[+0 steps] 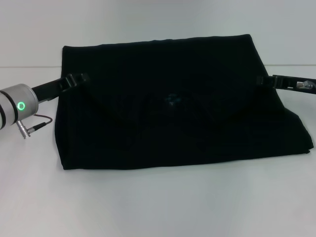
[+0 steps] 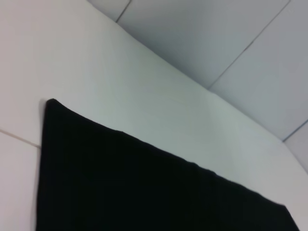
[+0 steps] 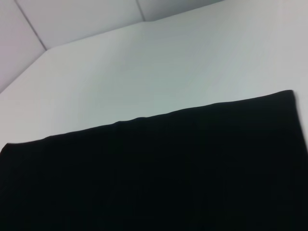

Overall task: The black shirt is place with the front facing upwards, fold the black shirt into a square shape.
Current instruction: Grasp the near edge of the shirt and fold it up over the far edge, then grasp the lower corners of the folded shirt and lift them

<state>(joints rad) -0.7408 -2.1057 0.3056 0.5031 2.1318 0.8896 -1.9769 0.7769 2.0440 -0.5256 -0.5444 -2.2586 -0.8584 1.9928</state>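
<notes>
Two sets of fingers, left [image 1: 74, 79] and right [image 1: 264, 80], flank my black shirt [image 1: 168, 103]; its long axis spans between them, grip indiscernible.

Nothing readable anywhere, honestly. The black shirt [image 1: 168, 103] in the middle of the frame shows only a faint bluish speck near its centre, way too small to make out as text.
</notes>
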